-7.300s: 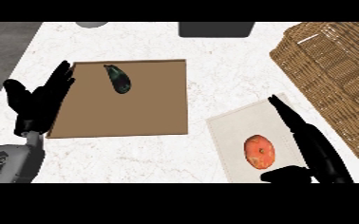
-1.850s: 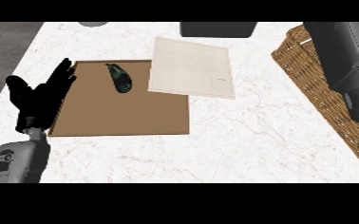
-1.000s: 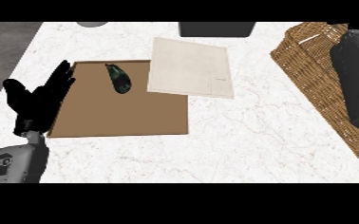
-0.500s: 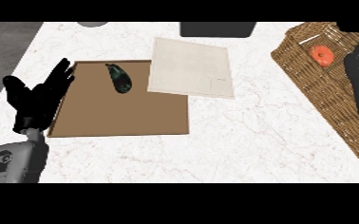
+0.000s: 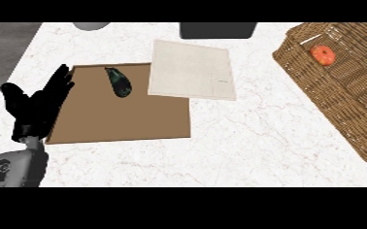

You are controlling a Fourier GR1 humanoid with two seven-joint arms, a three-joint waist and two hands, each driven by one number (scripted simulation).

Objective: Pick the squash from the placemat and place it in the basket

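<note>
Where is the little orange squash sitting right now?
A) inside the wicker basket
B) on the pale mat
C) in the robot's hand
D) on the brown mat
A: the orange squash lies inside the wicker basket at the right of the counter, while the pale mat is bare and the brown mat holds only a dark vegetable.

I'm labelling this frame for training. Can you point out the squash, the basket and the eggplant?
squash point(image 5: 323, 55), head view, middle of the orange fruit.
basket point(image 5: 315, 80), head view, near woven wall.
eggplant point(image 5: 120, 82), head view, middle of its dark body.
</note>
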